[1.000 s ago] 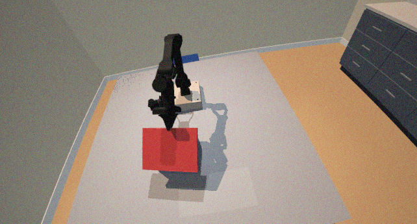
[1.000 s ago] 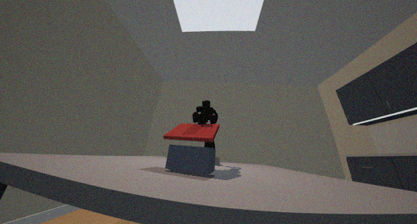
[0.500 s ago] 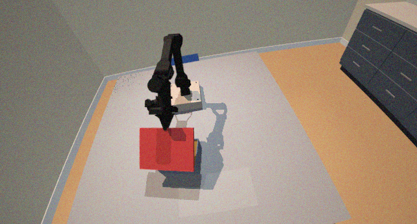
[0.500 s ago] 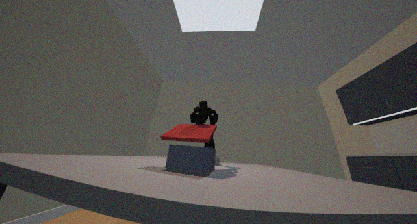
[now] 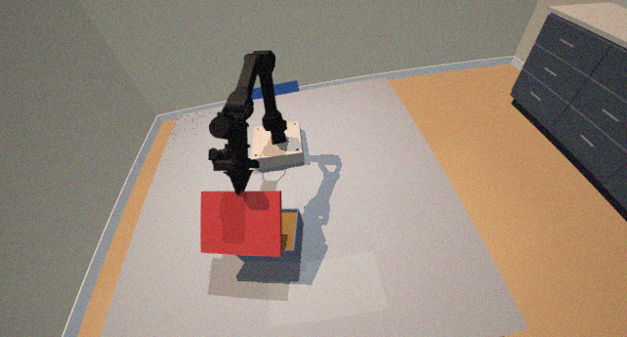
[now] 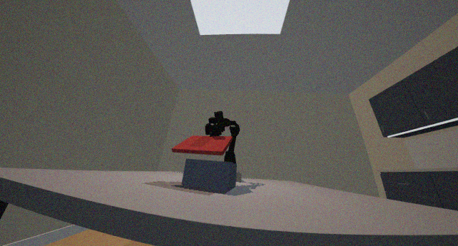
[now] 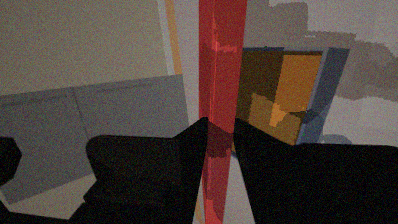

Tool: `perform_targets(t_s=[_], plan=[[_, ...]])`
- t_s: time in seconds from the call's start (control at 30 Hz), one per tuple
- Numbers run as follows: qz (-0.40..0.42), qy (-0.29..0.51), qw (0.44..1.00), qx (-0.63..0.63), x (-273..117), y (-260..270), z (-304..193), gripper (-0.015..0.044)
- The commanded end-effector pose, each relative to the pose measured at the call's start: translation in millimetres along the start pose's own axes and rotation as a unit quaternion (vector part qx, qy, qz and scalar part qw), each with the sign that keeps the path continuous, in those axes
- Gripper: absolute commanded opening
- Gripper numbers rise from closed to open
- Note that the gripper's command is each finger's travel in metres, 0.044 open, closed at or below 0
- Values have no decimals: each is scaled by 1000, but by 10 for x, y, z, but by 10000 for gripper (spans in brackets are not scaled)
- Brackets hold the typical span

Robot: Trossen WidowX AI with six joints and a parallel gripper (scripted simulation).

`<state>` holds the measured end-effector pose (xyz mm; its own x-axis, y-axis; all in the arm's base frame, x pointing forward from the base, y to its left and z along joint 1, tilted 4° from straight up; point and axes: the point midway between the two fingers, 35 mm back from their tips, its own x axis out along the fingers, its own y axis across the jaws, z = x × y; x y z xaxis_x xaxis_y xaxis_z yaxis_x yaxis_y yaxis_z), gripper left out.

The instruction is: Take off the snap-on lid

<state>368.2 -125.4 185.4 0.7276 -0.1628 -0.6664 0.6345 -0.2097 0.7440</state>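
The flat red lid (image 5: 241,223) (image 6: 203,145) (image 7: 217,75) hangs in the air above the blue storage box (image 5: 294,237) (image 6: 208,175) (image 7: 330,80), shifted to the box's left side. The box stands on the table with its orange inside (image 5: 289,230) (image 7: 290,90) partly uncovered. My gripper (image 5: 239,190) (image 7: 220,123) is shut on the lid's rear edge; in the wrist view the lid shows edge-on between the two black fingers. In the exterior view the lid floats roughly level, a little above the box's rim.
The arm's white base block (image 5: 275,151) stands behind the box. The grey table top stands above the orange floor. A dark blue chest of drawers (image 5: 576,96) stands at the far right. A blue strip (image 5: 283,87) lies at the table's back edge.
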Motion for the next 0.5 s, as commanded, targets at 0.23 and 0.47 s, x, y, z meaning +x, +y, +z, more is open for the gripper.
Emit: perform_targets(t_s=[0.23, 0.47], plan=[[4, 0, 1000, -3, -27, 3, 222, 0], [4, -1, 1000, -4, -38, -5, 362, 0]])
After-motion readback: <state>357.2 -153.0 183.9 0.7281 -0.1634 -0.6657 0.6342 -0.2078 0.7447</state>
